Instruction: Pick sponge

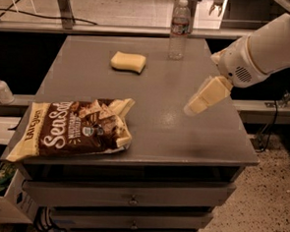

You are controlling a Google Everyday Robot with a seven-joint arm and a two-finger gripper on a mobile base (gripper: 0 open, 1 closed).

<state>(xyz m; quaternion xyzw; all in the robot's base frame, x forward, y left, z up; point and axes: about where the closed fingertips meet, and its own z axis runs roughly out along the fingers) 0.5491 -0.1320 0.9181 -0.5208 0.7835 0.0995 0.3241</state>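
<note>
robot gripper point(190, 109) above the desk's point(183, 140) right side, sponge point(128, 62) well apart from it.
the sponge lies toward the desk's far edge, near a water bottle point(179, 29); i cannot tell whether the gripper is clenched.

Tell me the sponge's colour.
Pale yellow, unmarked, in the camera view. The sponge lies far-centre; the gripper hangs right of it, nearer.

Sponge point(128, 62) is showing plain pale yellow against the grey table point(183, 135). Chip bag point(75, 128), near left, is showing brown with white lettering and cream edges. End effector point(195, 106), hanging over the table's right side, is showing cream-yellow below a white arm point(267, 51).
</note>
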